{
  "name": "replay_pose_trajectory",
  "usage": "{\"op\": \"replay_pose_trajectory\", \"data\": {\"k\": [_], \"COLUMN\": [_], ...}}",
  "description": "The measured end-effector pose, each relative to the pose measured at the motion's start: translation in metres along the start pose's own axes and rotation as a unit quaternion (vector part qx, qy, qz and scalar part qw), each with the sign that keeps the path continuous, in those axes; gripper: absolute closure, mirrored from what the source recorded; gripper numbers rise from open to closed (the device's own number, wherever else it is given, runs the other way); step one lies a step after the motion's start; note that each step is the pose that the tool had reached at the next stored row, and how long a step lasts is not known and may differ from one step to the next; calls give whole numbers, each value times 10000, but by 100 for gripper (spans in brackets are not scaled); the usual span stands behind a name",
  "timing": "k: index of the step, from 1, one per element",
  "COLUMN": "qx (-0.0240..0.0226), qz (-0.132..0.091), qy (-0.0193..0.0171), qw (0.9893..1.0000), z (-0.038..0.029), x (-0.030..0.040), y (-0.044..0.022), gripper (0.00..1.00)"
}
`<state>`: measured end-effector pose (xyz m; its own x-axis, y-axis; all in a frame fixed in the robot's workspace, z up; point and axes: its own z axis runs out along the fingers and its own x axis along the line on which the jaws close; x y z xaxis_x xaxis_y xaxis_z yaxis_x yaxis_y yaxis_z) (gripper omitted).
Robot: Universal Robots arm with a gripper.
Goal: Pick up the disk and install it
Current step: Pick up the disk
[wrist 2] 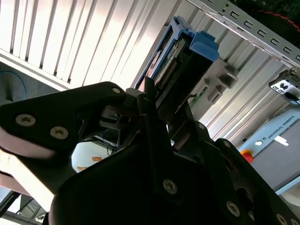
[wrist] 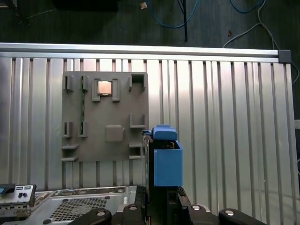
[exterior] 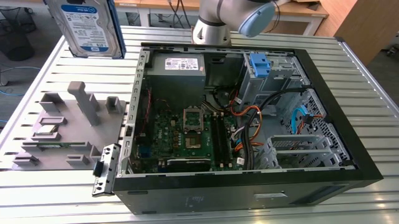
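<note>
The gripper (wrist 2: pixel 166 101) was clenched on the disk (wrist 2: pixel 180 56). In the second wrist view its black fingers (wrist 2: pixel 145 96) pressed against the drive's two broad faces, and the blue-framed end jutted out past the fingertips. In the first wrist view the disk (wrist: pixel 166 164) appeared edge-on. It stuck out from the gripper (wrist: pixel 163 197) over the slatted metal table (wrist: pixel 225 117), next to the grey fixture tray (wrist: pixel 105 117), which carried a processor chip (wrist: pixel 104 87) in one of its pockets.

In the exterior view the disk (exterior: pixel 87 25) hung upright at the far left with its blue-and-white label facing the camera. It was well apart from the open computer case (exterior: pixel 349 154) and beyond the grey fixture tray (exterior: pixel 62 130), which lay on the table (exterior: pixel 374 93) at the exterior view's left. The arm (exterior: pixel 215 18) rose at the far edge behind the case.

Inside the case, the power-supply box (exterior: pixel 177 65) sat in the far left corner. A bare blue bracket (exterior: pixel 259 65) stood in the drive bay to its right, and the motherboard (exterior: pixel 187 135) lay flat on the near side of the power supply.
</note>
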<state>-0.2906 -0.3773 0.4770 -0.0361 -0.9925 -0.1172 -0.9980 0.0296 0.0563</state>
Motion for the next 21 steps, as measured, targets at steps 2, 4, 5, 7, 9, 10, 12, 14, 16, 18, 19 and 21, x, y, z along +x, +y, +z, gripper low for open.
{"op": "replay_pose_trajectory", "data": {"k": [2, 4, 5, 7, 9, 10, 12, 14, 16, 18, 19, 21], "qx": [-1, -1, -2, -2, -2, -2, -2, -3, -3, -4, -4, -5], "qz": [0, -1, 0, 0, 0, 0, 0, 0, 0, 0, 0, 0], "qy": [0, 0, 1, 0, 0, 1, 0, 1, 1, 0, 0, 0], "qw": [10000, 10000, 10000, 10000, 10000, 10000, 10000, 10000, 10000, 10000, 10000, 10000], "z": [-3, -6, -8, -11, -13, -15, -17, -21, -23, -26, -27, -30], "x": [-2, -4, -5, -7, -9, -10, -12, -14, -16, -17, -18, -20], "y": [-58, -115, -142, -195, -247, -275, -327, -379, -430, -486, -514, -567], "gripper": [65, 65, 65, 65, 65, 65, 65, 65, 65, 65, 65, 65]}}
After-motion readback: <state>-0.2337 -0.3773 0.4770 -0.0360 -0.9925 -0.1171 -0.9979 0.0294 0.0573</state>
